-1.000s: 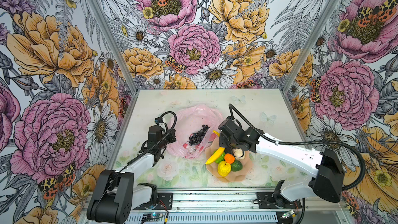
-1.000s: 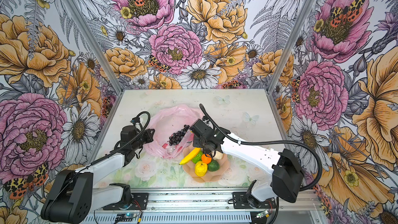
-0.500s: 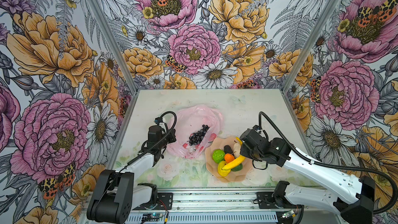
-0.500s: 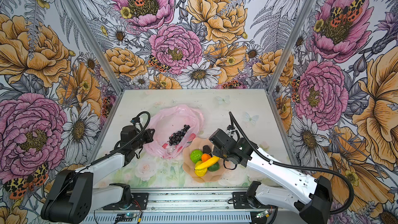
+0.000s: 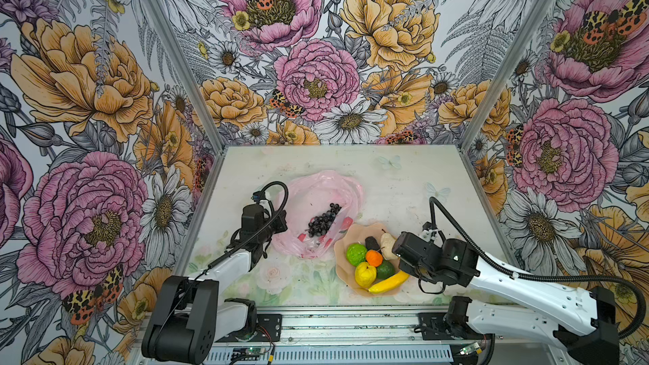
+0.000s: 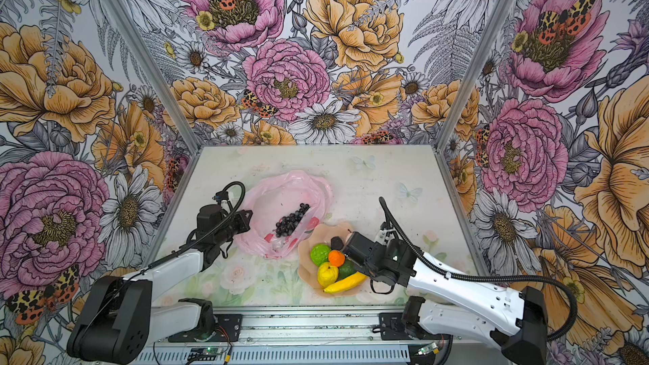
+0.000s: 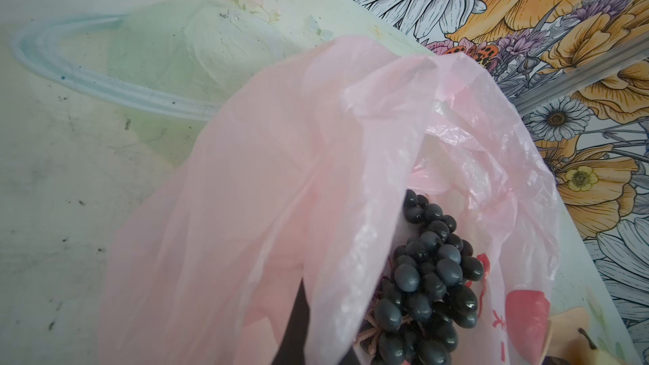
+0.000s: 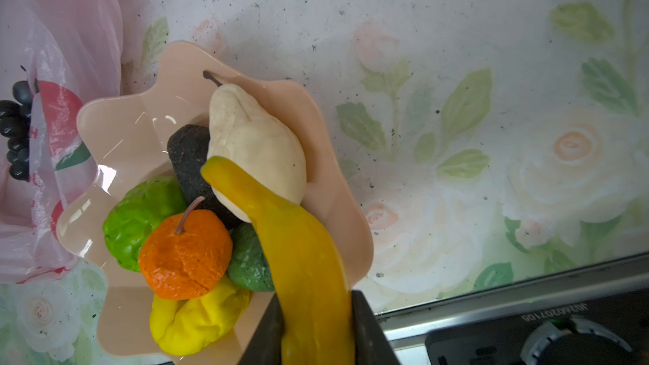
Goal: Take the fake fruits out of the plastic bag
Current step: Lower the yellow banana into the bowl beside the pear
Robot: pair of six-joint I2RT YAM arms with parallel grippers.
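The pink plastic bag point(image 5: 316, 191) point(image 6: 281, 191) lies crumpled left of the middle, its mouth open. A dark purple grape bunch point(image 5: 323, 219) point(image 7: 428, 286) lies inside it. My left gripper point(image 5: 277, 226) point(image 7: 309, 328) is shut on the bag's near-left edge, and the film drapes over its fingers. My right gripper point(image 8: 316, 331) is shut on one end of the yellow banana point(image 5: 388, 281) point(image 8: 298, 247). The banana lies over the near-right rim of the peach plate point(image 5: 339, 265). On the plate sit a lime-green citrus point(image 5: 356, 253), an orange point(image 5: 374, 258), a lemon point(image 5: 365, 273), an avocado point(image 5: 385, 269) and a whitish pear point(image 8: 253, 142).
A black lump point(image 8: 189, 163) also sits on the plate, which touches the bag's near-right side. The metal rail point(image 5: 333, 321) runs along the table's near edge, just behind the right gripper. Floral walls close the table on three sides.
My right gripper has carried the banana from the plate's bag side across to its near-right rim and has swung round. The left arm, the bag and the grapes have stayed put.
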